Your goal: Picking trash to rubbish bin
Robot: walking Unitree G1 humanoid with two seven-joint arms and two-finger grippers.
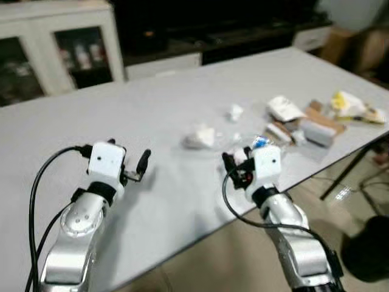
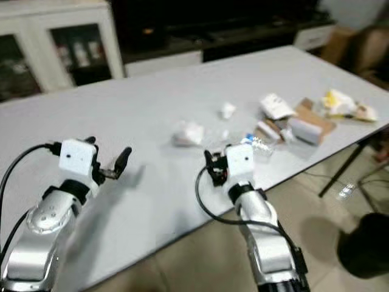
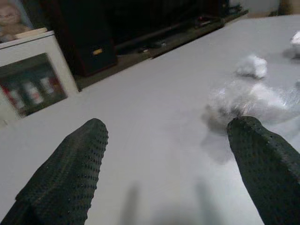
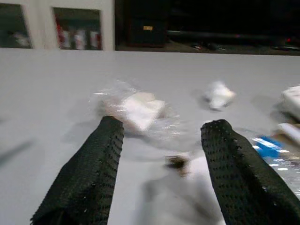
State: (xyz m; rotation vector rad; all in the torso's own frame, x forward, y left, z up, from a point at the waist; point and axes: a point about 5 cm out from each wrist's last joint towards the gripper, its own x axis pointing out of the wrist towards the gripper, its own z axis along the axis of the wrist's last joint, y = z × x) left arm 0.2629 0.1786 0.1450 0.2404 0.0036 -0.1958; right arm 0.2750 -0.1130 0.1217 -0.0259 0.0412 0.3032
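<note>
- In the middle of the head view I see the grey table (image 1: 152, 109), and the trash lies on its right part, toward the right edge of the frame.
- There is a crumpled clear wrapper (image 1: 200, 137) at the centre; a small white paper ball (image 1: 235, 112) sits a little above and to the right of it.
- Further right I see a white packet (image 1: 284, 108), a brown cardboard piece (image 1: 322, 117) and a yellow wrapper (image 1: 346, 104), all close together near the table edge.
- My left gripper (image 1: 141, 165) hovers over the table at the lower left; in its wrist view the two black fingers (image 3: 70, 173) stand wide apart and hold nothing.
- My right gripper (image 1: 230, 165) is at the lower centre, near the front edge of the table; its fingers (image 4: 89, 178) are also spread, with nothing between them, and the clear wrapper lies just beyond the tips.
- A blue-and-clear scrap (image 1: 261, 142) lies just beside the right wrist.
- At the upper left stands a white cabinet (image 1: 58, 42) with glass doors.
</note>
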